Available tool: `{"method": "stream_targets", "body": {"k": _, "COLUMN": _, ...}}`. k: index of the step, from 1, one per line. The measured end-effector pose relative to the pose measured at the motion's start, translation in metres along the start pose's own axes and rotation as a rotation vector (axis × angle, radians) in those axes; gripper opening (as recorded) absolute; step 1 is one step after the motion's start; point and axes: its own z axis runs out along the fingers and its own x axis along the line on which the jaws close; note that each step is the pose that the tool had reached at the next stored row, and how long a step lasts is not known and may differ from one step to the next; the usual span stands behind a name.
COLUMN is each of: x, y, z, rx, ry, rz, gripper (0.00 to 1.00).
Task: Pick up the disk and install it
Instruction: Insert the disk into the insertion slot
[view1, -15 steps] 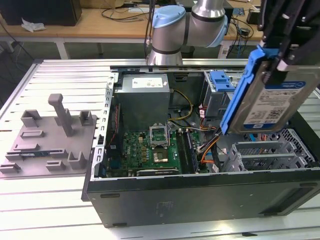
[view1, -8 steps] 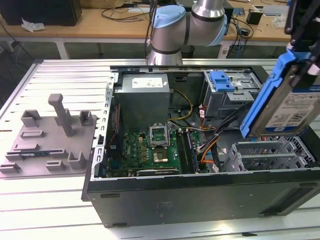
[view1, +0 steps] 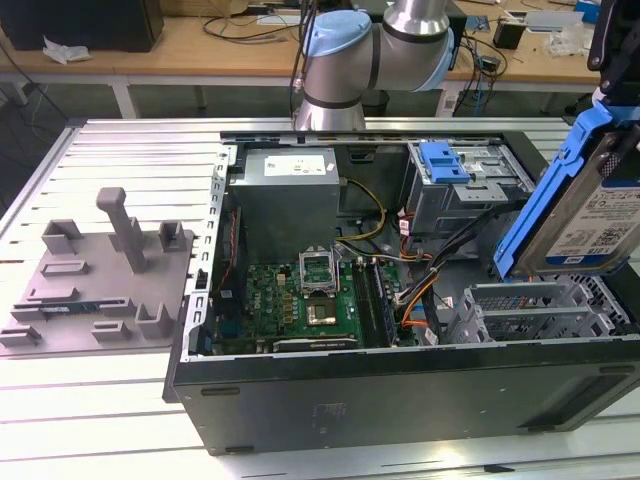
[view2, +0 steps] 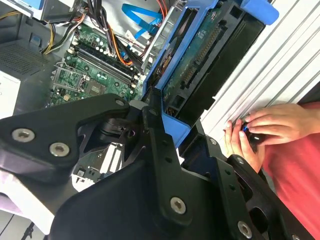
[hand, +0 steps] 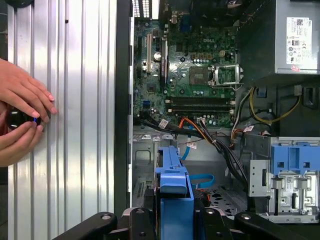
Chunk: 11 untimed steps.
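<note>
The disk (view1: 588, 205), a silver drive with a white-and-blue label in a blue plastic frame, hangs tilted above the right end of the open computer case (view1: 400, 385) at the exterior view's right. My gripper (view1: 612, 95) comes down from above and is shut on the disk's upper end. In the second wrist view the black fingers (view2: 159, 131) clamp the blue frame of the disk (view2: 200, 65), whose connector side faces the camera. The first wrist view shows the disk (hand: 175, 185) edge-on over the case's drive area.
Inside the case lie the motherboard (view1: 300, 295), a grey power supply (view1: 288, 195), loose cables (view1: 415, 285) and a drive cage with a blue latch (view1: 445, 160). A grey fixture (view1: 100, 265) sits at the exterior view's left. A person's hands (hand: 22, 117) hold a small black device beside the case.
</note>
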Motion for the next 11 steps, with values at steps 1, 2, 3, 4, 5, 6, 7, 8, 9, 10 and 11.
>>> {"method": "stream_targets", "body": {"k": 1, "x": 0.0, "y": 0.0, "z": 0.0, "rx": 0.0, "ry": 0.0, "rz": 0.0, "gripper": 0.37}}
{"method": "stream_targets", "body": {"k": 2, "x": 0.0, "y": 0.0, "z": 0.0001, "rx": 0.0, "ry": 0.0, "rz": 0.0, "gripper": 0.37}}
{"method": "stream_targets", "body": {"k": 3, "x": 0.0, "y": 0.0, "z": 0.0001, "rx": 0.0001, "ry": -0.0001, "rz": 0.0, "gripper": 0.37}}
{"method": "stream_targets", "body": {"k": 4, "x": 0.0, "y": 0.0, "z": 0.0002, "rx": 0.0, "ry": -0.0001, "rz": 0.0, "gripper": 0.37}}
{"method": "stream_targets", "body": {"k": 5, "x": 0.0, "y": 0.0, "z": 0.0002, "rx": 0.0, "ry": -0.0001, "rz": 0.0, "gripper": 0.37}}
{"method": "stream_targets", "body": {"k": 6, "x": 0.0, "y": 0.0, "z": 0.0002, "rx": 0.0001, "ry": -0.0001, "rz": 0.0, "gripper": 0.37}}
{"method": "stream_targets", "body": {"k": 7, "x": 0.0, "y": 0.0, "z": 0.0002, "rx": 0.0001, "ry": 0.0, "rz": 0.0, "gripper": 0.37}}
{"method": "stream_targets", "body": {"k": 8, "x": 0.0, "y": 0.0, "z": 0.0002, "rx": 0.0, "ry": -0.0001, "rz": 0.0, "gripper": 0.37}}
{"method": "stream_targets", "body": {"k": 9, "x": 0.0, "y": 0.0, "z": 0.0002, "rx": 0.0001, "ry": 0.0, "rz": 0.0, "gripper": 0.37}}
{"method": "stream_targets", "body": {"k": 10, "x": 0.0, "y": 0.0001, "z": 0.0003, "rx": 0.0001, "ry": -0.0001, "rz": 0.0, "gripper": 0.37}}
{"method": "stream_targets", "body": {"k": 11, "x": 0.0, "y": 0.0005, "z": 0.0003, "rx": 0.0002, "ry": -0.0002, "rz": 0.0, "gripper": 0.37}}
